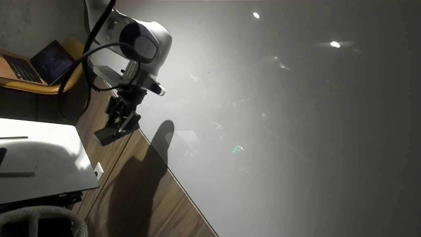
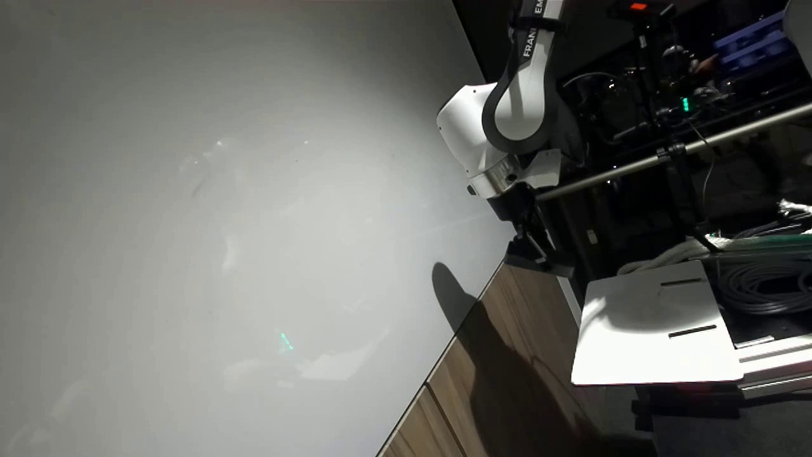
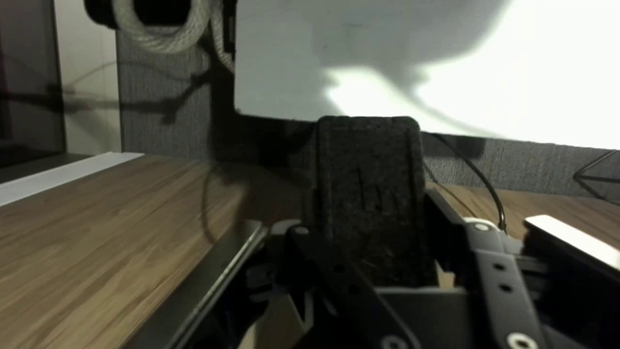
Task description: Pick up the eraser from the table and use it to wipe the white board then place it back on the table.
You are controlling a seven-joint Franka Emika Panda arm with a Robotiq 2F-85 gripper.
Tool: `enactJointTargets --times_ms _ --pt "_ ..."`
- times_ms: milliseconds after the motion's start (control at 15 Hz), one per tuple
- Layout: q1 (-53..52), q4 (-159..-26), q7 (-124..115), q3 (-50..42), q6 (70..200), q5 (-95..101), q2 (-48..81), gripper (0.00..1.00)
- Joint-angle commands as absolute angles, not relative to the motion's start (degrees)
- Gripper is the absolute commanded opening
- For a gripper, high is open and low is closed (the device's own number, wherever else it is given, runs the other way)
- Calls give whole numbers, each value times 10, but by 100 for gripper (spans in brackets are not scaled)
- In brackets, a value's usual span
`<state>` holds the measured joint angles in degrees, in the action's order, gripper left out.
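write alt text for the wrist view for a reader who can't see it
Robot gripper clamped on a dark oblong eraser that points up the middle of the picture. The white table, part brightly lit, part shadowed, spans the top right; a wood-grain surface fills the lower left, and pale looped rope shows at top left.

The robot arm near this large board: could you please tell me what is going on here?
A white robot arm is holding a dark grey-black oblong eraser in its black two-fingered gripper, shut on it. The eraser is not yet back on the flat white tabletop; in an exterior view it appears against the brown wood-grain strip, close to the edge of the large glossy grey-white board. I cannot tell whether it touches the board.
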<state>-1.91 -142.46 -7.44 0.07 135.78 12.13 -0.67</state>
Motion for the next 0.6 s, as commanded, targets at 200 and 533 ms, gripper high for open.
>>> enactJointTargets --times_ms 200,533 --pt "-30 -1464 -70 25 1343 36 21 29" --pt "-30 -1473 -60 27 1342 1 41 29"
